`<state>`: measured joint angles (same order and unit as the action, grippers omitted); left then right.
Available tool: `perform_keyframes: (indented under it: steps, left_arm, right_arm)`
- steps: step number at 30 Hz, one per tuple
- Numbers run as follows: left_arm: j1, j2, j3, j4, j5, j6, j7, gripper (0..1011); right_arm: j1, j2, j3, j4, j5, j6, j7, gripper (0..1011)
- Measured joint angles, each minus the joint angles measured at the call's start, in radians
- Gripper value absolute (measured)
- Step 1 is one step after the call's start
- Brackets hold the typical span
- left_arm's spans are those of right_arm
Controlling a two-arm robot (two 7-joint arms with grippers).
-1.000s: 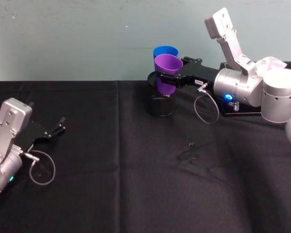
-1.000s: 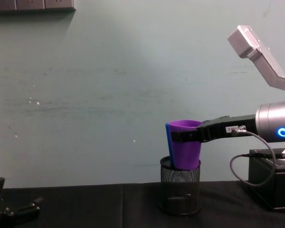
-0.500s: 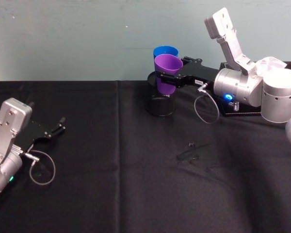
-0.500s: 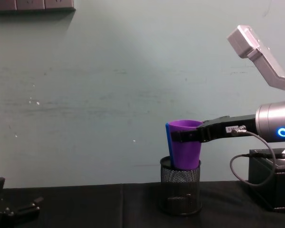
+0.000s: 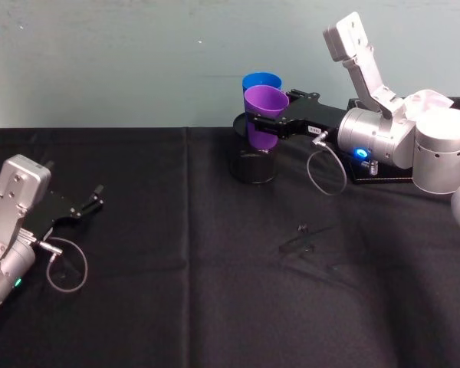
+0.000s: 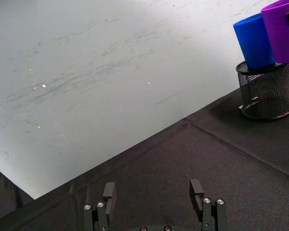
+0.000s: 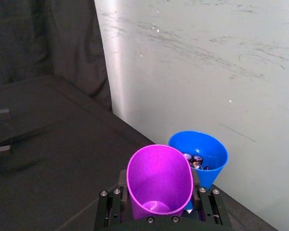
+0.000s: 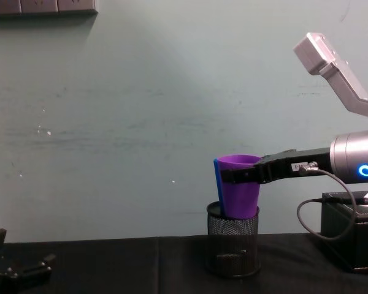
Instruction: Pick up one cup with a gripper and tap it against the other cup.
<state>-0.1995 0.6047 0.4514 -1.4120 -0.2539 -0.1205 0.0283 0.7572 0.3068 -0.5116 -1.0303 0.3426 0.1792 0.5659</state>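
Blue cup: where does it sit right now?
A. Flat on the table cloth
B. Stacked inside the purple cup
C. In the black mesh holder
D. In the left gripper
C: the blue cup stands with its base down in the mesh holder, beside the purple cup that the right gripper holds.

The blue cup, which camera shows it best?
The left wrist view: the blue cup shows side-on, standing in the mesh holder beside the purple cup. The right wrist view looks into its mouth; in the head and chest views the purple cup covers most of it.
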Motion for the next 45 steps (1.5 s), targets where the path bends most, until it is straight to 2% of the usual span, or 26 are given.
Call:
perform_keyframes:
  steps: [17,25,31,37,45]
  left_arm:
    - [0.0,0.0,0.0,0.0,0.0,0.0,0.0,1000]
    - [0.0,0.0,0.0,0.0,0.0,0.0,0.0,1000]
    - [0.0,0.0,0.0,0.0,0.0,0.0,0.0,1000]
    - [0.0,0.0,0.0,0.0,0.0,0.0,0.0,1000]
    - [0.0,0.0,0.0,0.0,0.0,0.0,0.0,1000]
  right_arm:
    - [0.0,0.0,0.0,-0.001,0.0,0.0,0.0,718]
    - [-0.053,0.045,-0.002,-0.107,0.004,0.022,0.01,718]
    - [-0.128,0.097,0.016,-0.22,0.037,0.045,0.009,718]
    - [-0.184,0.133,0.026,-0.293,0.068,0.058,0.002,718]
    - [-0.242,0.164,0.02,-0.335,0.093,0.047,0.002,718]
